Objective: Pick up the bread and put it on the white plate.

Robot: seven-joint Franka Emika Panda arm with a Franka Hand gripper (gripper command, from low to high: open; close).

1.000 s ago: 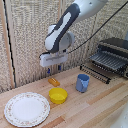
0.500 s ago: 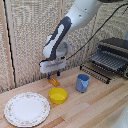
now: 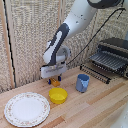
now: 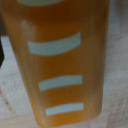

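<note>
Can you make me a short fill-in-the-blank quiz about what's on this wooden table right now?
1. The small round bowl is coloured ____.
2. The blue cup stands on the exterior view's ____ of that bowl.
3. The large flat white dish holds ____.
4. The gripper hovers over the orange-brown ____.

Missing words: yellow; right; nothing; loaf

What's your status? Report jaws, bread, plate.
Gripper low behind yellow bowl, jaws open. Bread fills wrist view, directly beneath. White dish bare, toward exterior view's left. Blue cup beside.
</note>
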